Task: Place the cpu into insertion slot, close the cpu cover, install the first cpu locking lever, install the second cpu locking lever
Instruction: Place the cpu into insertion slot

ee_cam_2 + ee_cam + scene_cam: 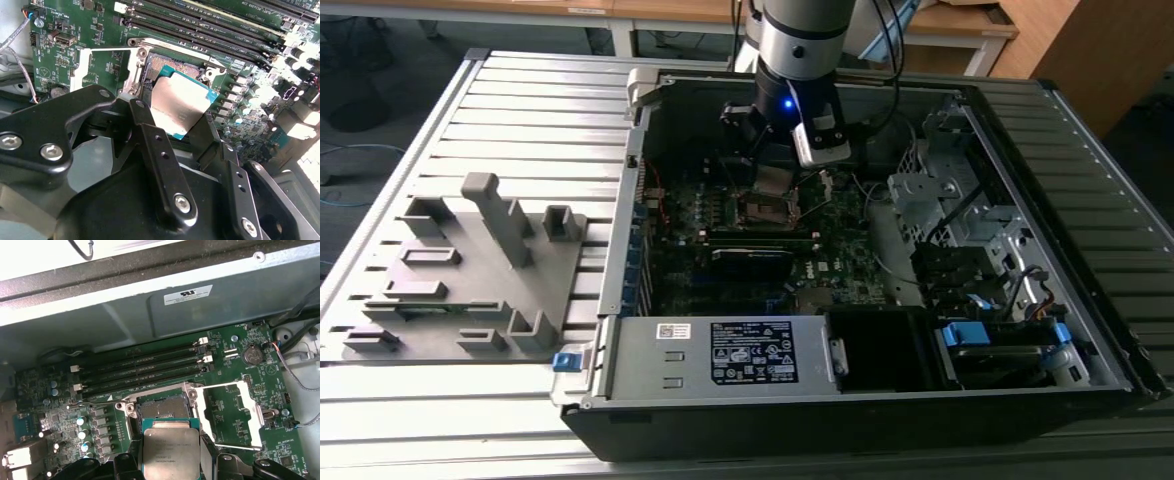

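Note:
My gripper point(775, 172) hangs inside the open computer case, shut on the cpu point(180, 104), a flat square chip with a dull grey metal face. One black finger point(148, 131) grips the chip on each side. The cpu point(171, 451) hovers just above the insertion slot point(163, 409) and partly overlaps it, tilted in the second wrist view. The cpu cover point(252, 412), a silvery frame with a square cut-out, lies flipped open beside the slot, also seen as the cpu cover point(84, 70). In the exterior view the slot point(759, 210) sits right below the gripper.
Long black memory slots point(145, 365) run beside the socket. A thin metal lever point(95, 402) lies along the slot's edge. The case wall point(150, 315) stands close behind. A power supply point(747, 352) and drive bays point(961, 230) fill the case. A grey fixture block point(467, 270) sits outside.

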`<state>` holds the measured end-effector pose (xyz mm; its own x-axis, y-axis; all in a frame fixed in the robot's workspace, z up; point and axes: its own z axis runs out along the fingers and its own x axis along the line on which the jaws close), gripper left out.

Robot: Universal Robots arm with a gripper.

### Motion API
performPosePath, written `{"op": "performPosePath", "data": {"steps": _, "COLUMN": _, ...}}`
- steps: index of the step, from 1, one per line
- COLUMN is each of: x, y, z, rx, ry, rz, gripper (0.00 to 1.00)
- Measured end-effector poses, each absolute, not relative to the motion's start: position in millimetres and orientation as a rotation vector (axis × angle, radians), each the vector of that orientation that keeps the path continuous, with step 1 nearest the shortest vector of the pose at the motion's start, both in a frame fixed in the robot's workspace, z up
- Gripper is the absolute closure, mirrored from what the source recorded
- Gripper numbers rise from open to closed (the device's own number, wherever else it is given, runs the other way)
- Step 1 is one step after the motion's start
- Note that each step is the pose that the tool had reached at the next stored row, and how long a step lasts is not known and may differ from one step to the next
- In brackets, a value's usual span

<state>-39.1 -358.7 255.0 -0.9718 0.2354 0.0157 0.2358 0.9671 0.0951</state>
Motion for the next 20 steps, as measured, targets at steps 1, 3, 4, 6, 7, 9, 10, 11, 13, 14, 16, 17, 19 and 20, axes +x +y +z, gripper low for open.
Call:
{"op": "performPosePath", "data": {"steps": 1, "x": -39.1, "y": -358.7, "z": 255.0, "rx": -0.374, "ry": -3.111, "rz": -0.151, "gripper": 0.46}}
{"op": "performPosePath", "data": {"steps": 3, "x": -39.1, "y": -358.7, "z": 255.0, "rx": -0.376, "ry": -3.111, "rz": -0.151, "gripper": 0.46}}
{"op": "performPosePath", "data": {"steps": 4, "x": -39.1, "y": -358.7, "z": 255.0, "rx": -0.376, "ry": -3.111, "rz": -0.151, "gripper": 0.46}}
{"op": "performPosePath", "data": {"steps": 6, "x": -39.1, "y": -358.7, "z": 255.0, "rx": -0.376, "ry": -3.111, "rz": -0.151, "gripper": 0.46}}
{"op": "performPosePath", "data": {"steps": 7, "x": -39.1, "y": -358.7, "z": 255.0, "rx": -0.376, "ry": -3.111, "rz": -0.151, "gripper": 0.46}}
{"op": "performPosePath", "data": {"steps": 9, "x": -39.1, "y": -358.7, "z": 255.0, "rx": -0.376, "ry": -3.111, "rz": -0.151, "gripper": 0.46}}
{"op": "performPosePath", "data": {"steps": 10, "x": -39.1, "y": -358.7, "z": 255.0, "rx": -0.376, "ry": -3.111, "rz": -0.151, "gripper": 0.46}}
{"op": "performPosePath", "data": {"steps": 11, "x": -39.1, "y": -358.7, "z": 255.0, "rx": -0.377, "ry": -3.111, "rz": -0.151, "gripper": 0.46}}
{"op": "performPosePath", "data": {"steps": 13, "x": -39.1, "y": -358.7, "z": 255.0, "rx": -0.381, "ry": -3.111, "rz": -0.151, "gripper": 0.46}}
{"op": "performPosePath", "data": {"steps": 14, "x": -39.1, "y": -358.7, "z": 254.9, "rx": -0.386, "ry": -3.11, "rz": -0.151, "gripper": 0.46}}
{"op": "performPosePath", "data": {"steps": 16, "x": -39.1, "y": -358.7, "z": 254.9, "rx": -0.405, "ry": -3.108, "rz": -0.151, "gripper": 0.46}}
{"op": "performPosePath", "data": {"steps": 17, "x": -39.1, "y": -358.7, "z": 254.9, "rx": -0.418, "ry": -3.107, "rz": -0.151, "gripper": 0.46}}
{"op": "performPosePath", "data": {"steps": 19, "x": -39.1, "y": -358.8, "z": 254.8, "rx": -0.456, "ry": -3.103, "rz": -0.151, "gripper": 0.46}}
{"op": "performPosePath", "data": {"steps": 20, "x": -39.1, "y": -358.8, "z": 254.7, "rx": -0.479, "ry": -3.1, "rz": -0.151, "gripper": 0.46}}
